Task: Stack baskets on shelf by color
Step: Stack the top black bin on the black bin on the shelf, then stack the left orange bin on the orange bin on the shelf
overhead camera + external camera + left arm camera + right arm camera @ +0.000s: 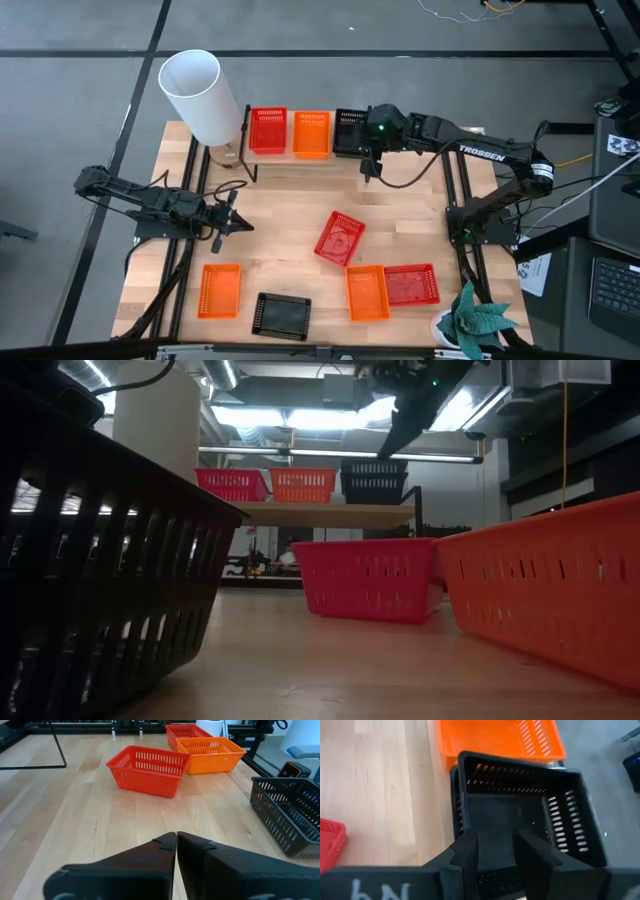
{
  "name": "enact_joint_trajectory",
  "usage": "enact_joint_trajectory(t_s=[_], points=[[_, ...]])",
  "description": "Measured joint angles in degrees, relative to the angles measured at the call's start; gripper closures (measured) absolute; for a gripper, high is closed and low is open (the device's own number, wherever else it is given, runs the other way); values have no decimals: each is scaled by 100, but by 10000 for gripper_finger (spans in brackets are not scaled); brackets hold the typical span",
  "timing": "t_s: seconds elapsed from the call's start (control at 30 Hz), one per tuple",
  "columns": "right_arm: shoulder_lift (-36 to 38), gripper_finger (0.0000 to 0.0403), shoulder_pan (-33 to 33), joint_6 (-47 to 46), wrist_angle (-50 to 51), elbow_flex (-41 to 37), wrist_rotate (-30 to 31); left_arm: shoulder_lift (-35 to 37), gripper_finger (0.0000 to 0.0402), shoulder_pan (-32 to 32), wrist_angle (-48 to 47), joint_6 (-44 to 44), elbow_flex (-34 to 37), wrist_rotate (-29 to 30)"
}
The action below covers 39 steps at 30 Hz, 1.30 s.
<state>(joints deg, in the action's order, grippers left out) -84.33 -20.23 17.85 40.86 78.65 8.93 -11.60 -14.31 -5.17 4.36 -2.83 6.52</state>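
Observation:
The shelf (300, 162) stands at the table's far edge. On it sit a red basket (268, 130), an orange basket (311, 133) and a black stack (350, 130) of two nested baskets (520, 815). Loose on the table lie two red baskets (339, 238) (411, 284), two orange baskets (367, 292) (219, 290) and one black basket (281, 315). My right gripper (495, 837) is open. It hovers just above the near side of the black stack (374, 480). My left gripper (176, 840) is shut and hangs over the table's left part (235, 222).
A tall white cylinder (200, 95) stands by the shelf's left end. A small plant (475, 320) sits at the near right corner. Bare wood lies between the shelf and the loose baskets. In the low view the black basket (90, 560) and an orange basket (560, 590) fill the foreground.

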Motion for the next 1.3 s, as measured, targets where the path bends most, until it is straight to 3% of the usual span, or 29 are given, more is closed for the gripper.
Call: enact_joint_trajectory(t_s=[0.2, 0.3, 0.4, 0.57, 0.7, 0.87, 1.0, 1.13, 1.3], points=[[2, 285, 28, -181, -25, 182, -9, 0, 391, -1, 0, 0, 0, -1], [4, 285, 111, -587, 43, 352, -366, 0, 395, 0, 0, 0, 0, 0], [9, 285, 302, -1226, 172, 430, -1234, 0, 399, -1, 0, 0, 0, 0], [11, 285, 790, -1786, 412, 410, -3185, 0, 398, 0, 0, 0, 0, 0], [4, 285, 1375, -1794, 603, 352, -3843, 0, 392, 0, 6, 6, 0, 0], [6, 285, 2163, -2095, 779, 350, -3299, -11, 394, -30, 513, 634, 7, 163], [7, 285, 2719, -2384, 774, 350, -2800, -346, 400, -341, 187, 728, -451, 106], [7, 285, 3170, -2817, 740, 350, -2063, -1147, 401, -873, -456, 925, -1340, 16], [0, 285, 3579, -3391, 670, 350, -1185, -2562, 401, -1828, -1781, 2419, -2286, -351]])
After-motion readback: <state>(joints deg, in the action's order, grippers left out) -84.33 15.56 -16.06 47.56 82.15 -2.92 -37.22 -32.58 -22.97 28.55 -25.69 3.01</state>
